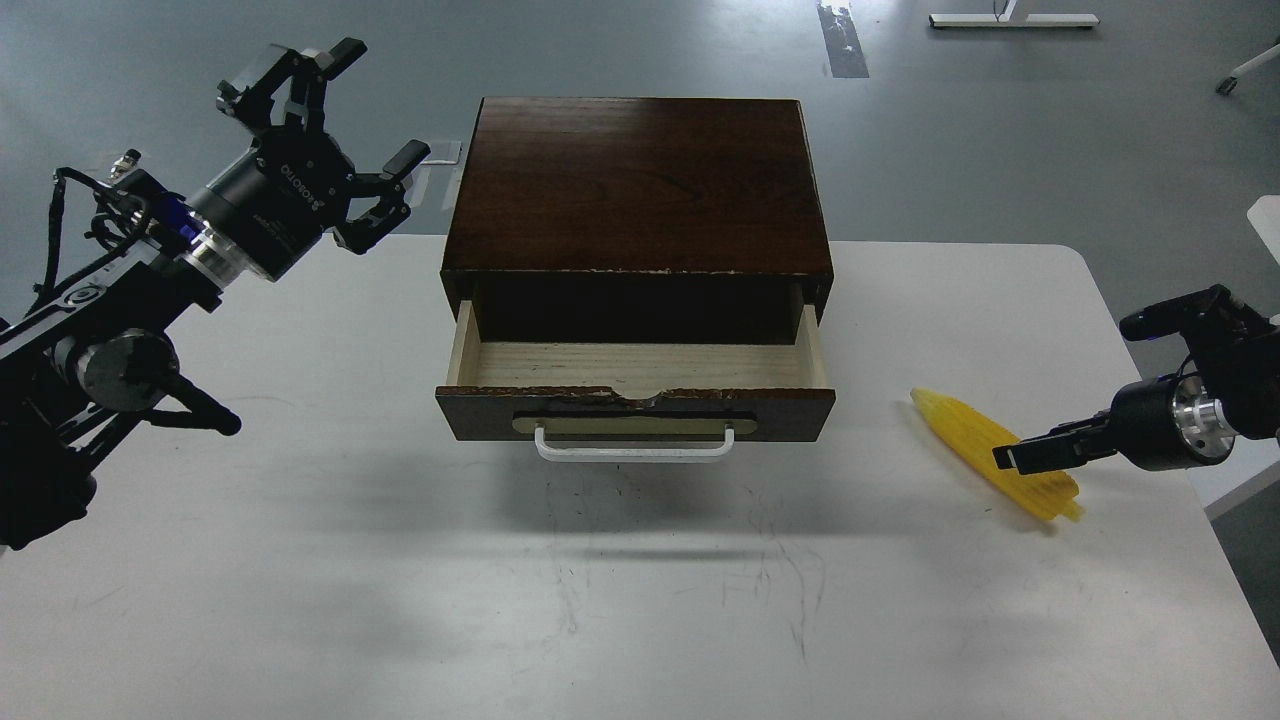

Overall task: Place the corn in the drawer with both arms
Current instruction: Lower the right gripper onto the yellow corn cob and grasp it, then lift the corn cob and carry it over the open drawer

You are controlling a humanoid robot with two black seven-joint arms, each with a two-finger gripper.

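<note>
The yellow corn (pixel 965 432) lies on the white table to the right of the drawer, with its tapered end pointing toward the drawer. The drawer (pixel 635 412) is pulled out of the dark brown cabinet (pixel 640 180), and its pale wood interior is empty. My right gripper (pixel 1015 457) comes in from the right and its tip overlaps the corn's thick end. It is seen side-on, so I cannot tell its fingers apart. My left gripper (pixel 335 110) is open and empty, raised to the left of the cabinet.
The white table (pixel 400 600) carries the cabinet at the back middle. The table's right edge runs to the right of the corn. A white bar handle (pixel 635 448) sticks out of the drawer front. Grey floor lies beyond the table.
</note>
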